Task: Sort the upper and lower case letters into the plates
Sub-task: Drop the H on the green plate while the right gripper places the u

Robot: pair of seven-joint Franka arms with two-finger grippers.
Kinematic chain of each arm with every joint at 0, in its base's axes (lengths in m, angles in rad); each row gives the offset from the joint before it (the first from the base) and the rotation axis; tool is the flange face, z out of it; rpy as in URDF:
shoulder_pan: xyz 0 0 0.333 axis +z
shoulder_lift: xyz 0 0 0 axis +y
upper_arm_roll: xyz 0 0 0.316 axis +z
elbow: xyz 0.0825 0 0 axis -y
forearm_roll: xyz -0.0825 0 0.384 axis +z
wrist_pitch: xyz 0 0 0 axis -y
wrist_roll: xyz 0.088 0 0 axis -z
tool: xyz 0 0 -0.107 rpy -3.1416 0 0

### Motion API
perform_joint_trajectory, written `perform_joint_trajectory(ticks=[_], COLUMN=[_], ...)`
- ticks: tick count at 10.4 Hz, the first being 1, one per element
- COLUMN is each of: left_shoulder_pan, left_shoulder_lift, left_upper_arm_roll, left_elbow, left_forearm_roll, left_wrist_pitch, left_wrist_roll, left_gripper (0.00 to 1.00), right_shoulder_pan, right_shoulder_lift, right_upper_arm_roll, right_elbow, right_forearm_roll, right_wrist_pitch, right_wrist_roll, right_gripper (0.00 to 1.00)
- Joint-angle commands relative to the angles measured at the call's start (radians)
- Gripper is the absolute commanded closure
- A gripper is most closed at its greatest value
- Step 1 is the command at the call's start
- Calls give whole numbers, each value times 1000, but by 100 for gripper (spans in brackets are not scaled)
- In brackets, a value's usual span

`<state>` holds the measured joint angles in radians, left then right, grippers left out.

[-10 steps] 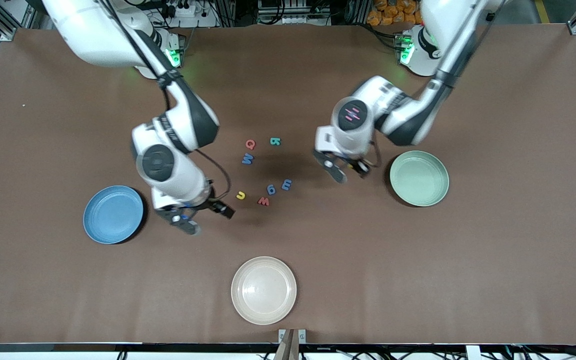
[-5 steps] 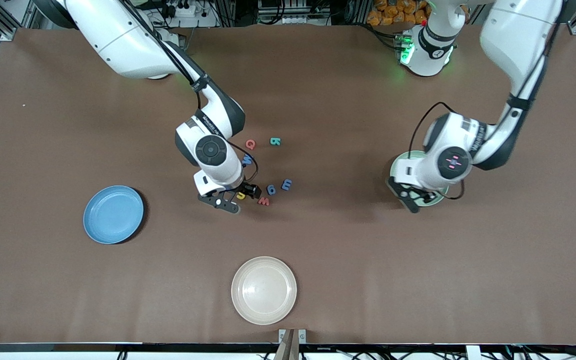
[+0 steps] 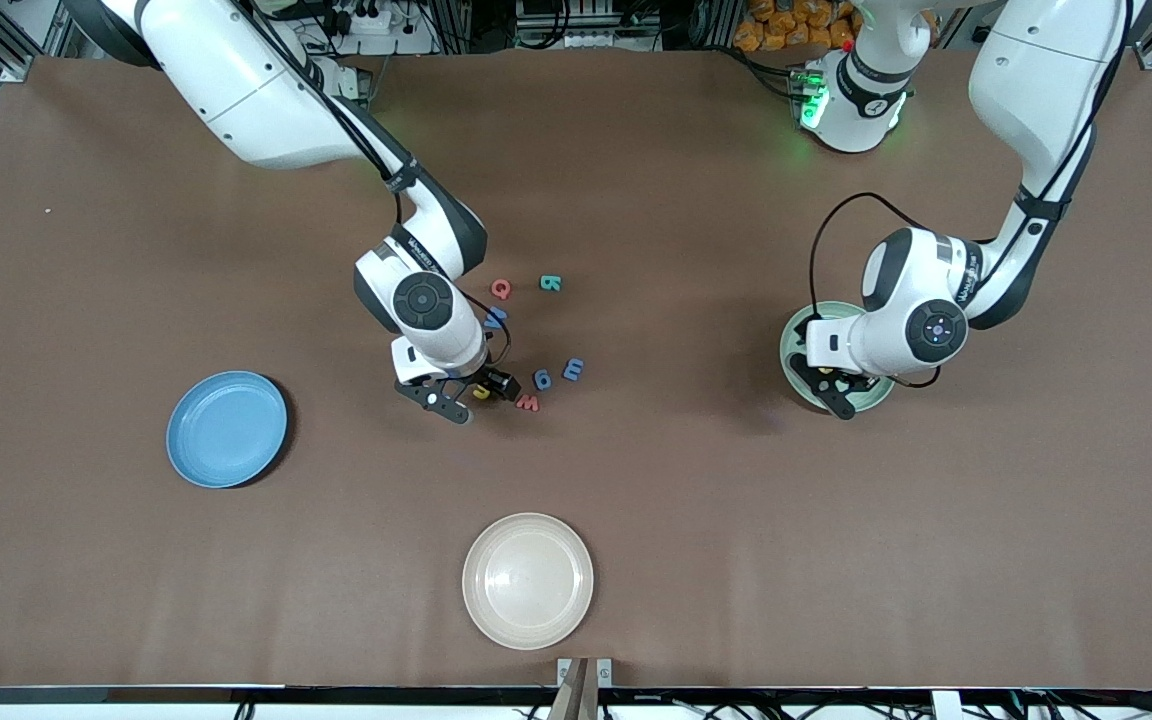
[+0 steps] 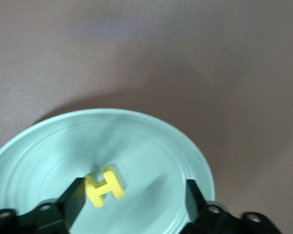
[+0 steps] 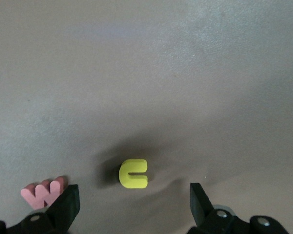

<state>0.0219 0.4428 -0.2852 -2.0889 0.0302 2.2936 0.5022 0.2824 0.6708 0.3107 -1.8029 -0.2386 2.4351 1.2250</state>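
2 spread fingers of the right gripper straddle the small yellow foam letter u lying flat on the brown table, while the left gripper, also open, hovers over a yellow H in the mint-green round plate.

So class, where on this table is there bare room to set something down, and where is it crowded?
Bare table lies between the blue plate and the cream plate, and between the cream plate and the green plate. It is crowded at the letters, where the right gripper hangs open over the yellow letter. The left gripper is over the green plate.
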Motion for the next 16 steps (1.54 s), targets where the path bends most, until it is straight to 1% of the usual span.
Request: perform_joint_trajectory(ticks=[1, 2, 3, 5, 6, 7, 8, 9, 10, 11, 12, 13, 14, 16], left_shoulder_pan=[-103, -120, -147, -247, -287, -339, -370, -410, -457, -506, -525, -527, -537, -543], left_shoulder_lift=[-48, -56, -49, -42, -38, -36, -33, -30, -12, 22, 51, 74, 91, 100], left_upper_arm_roll=[-32, -93, -156, -195, -196, -196, -198, -204, -221, -232, -235, -242, -246, -246], left_elbow=[-22, -17, 7, 67, 94, 116, 128, 150, 185, 228, 251, 271, 300, 306], left_forearm_roll=[-33, -33, -33, -33, -32, -16, 0, 55, 132, 257, 365, 413, 415, 419], left_wrist_pitch=[9, 10, 10, 10, 9, 7, 9, 9, 9, 9, 10, 14, 18, 53], left_wrist_roll=[-243, -415, -600, -837, -899, -918, -915, -903, -871, -837, -806, -739, -660, -590], left_gripper=[0, 0, 0, 0, 0, 0, 0, 0, 0, 0, 0, 0, 0, 0], right_shoulder_pan=[-26, -28, -26, -25, -23, -20, -17, -16, -15, -17, -19, -22, -25, -54], right_shoulder_lift=[19, 24, 33, 41, 41, 41, 41, 41, 41, 39, 39, 35, 27, 6], right_upper_arm_roll=[18, 18, 18, 18, 18, 18, 18, 18, 18, 18, 18, 18, 18, 10], right_elbow=[2, 2, 5, 11, 13, 14, 14, 14, 16, 16, 16, 16, 16, 48], right_forearm_roll=[-27, -28, -28, -30, -28, -28, -30, -30, -30, -30, -30, -30, -28, -27], right_wrist_pitch=[15, 15, 16, 24, 24, 24, 24, 25, 25, 25, 25, 24, 22, 6], right_wrist_roll=[34, 36, 36, 42, 44, 44, 44, 44, 44, 44, 44, 44, 42, 38], right_gripper=[0, 0, 0, 0, 0, 0, 16, 85, 100, 100, 100, 100, 100, 100])
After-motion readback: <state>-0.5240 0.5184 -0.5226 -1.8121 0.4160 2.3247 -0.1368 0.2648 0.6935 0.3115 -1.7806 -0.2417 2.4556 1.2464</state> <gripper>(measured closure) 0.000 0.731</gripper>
